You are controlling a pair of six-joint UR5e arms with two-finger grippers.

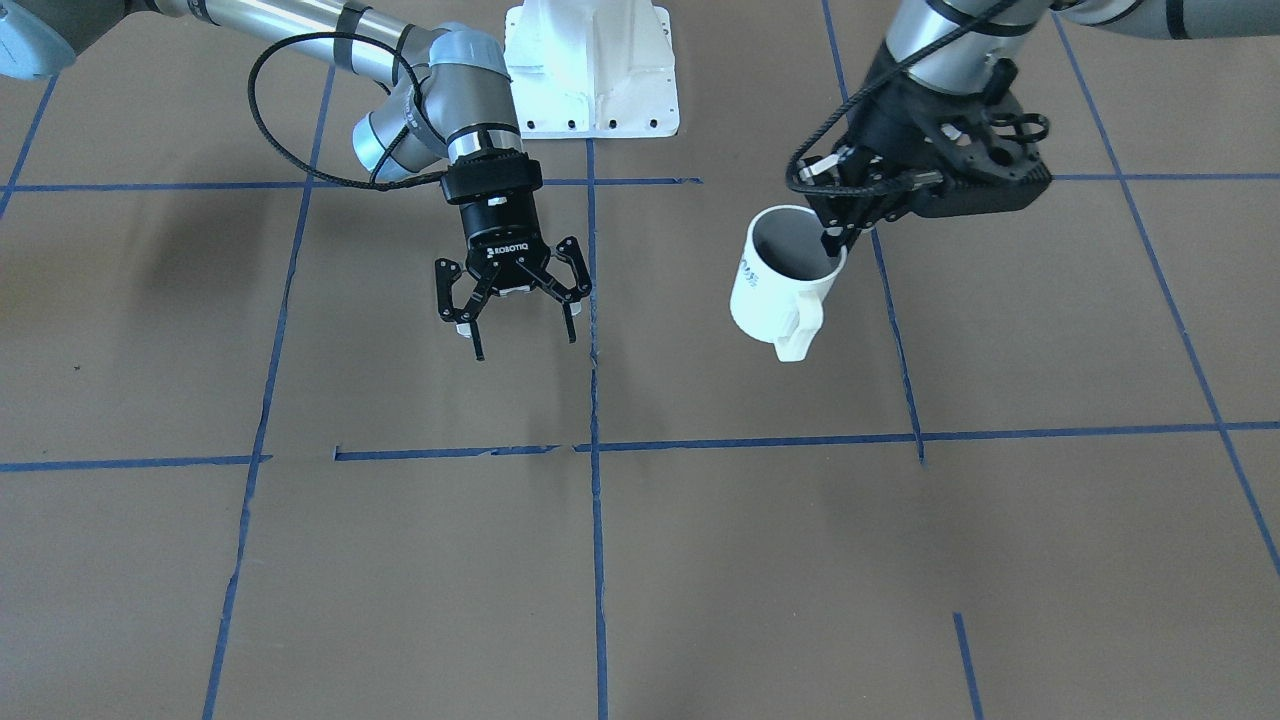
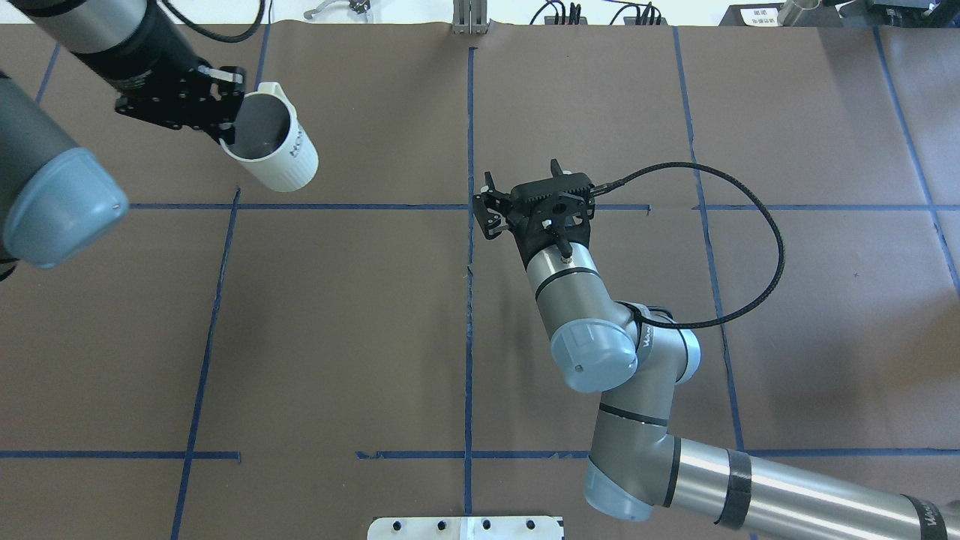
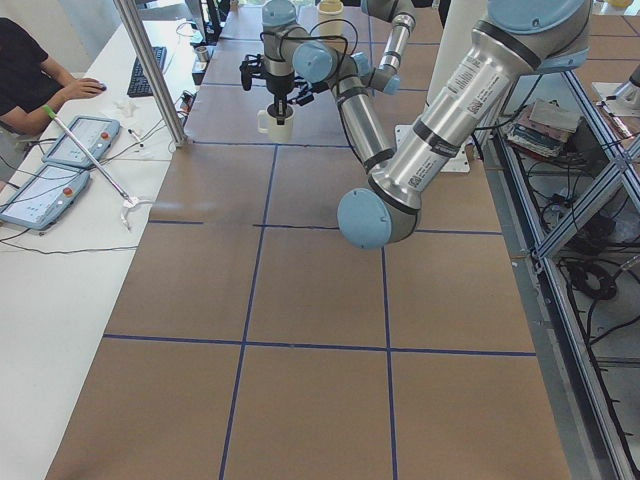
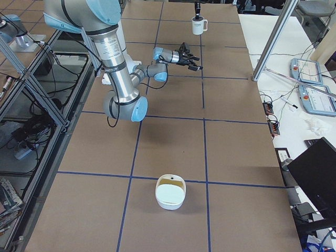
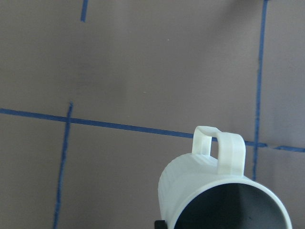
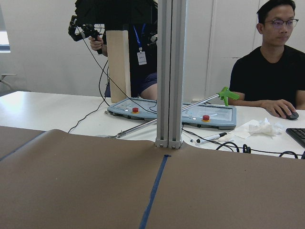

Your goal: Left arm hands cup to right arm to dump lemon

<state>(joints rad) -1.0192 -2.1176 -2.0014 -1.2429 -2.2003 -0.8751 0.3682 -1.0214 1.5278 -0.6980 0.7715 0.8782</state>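
My left gripper [image 1: 838, 238], bulky and black, is shut on the rim of the white cup [image 1: 781, 287], with one finger inside its mouth. The cup's handle points away from the robot. The cup also shows in the overhead view [image 2: 276, 154], where the left gripper [image 2: 227, 129] stands at the far left, and in the left wrist view [image 5: 214, 191]. Its inside looks dark grey, and no lemon shows. My right gripper [image 1: 525, 345], marked ROBOTIQ, is open and empty near the table's centre line, well apart from the cup. It also shows in the overhead view [image 2: 489, 208].
A white bowl [image 4: 170, 191] sits on the table at the robot's right end. The white robot base [image 1: 590, 70] stands at the robot's edge. An aluminium post [image 6: 169, 71] and the operators' desk with pendants [image 3: 60, 150] lie beyond the far edge.
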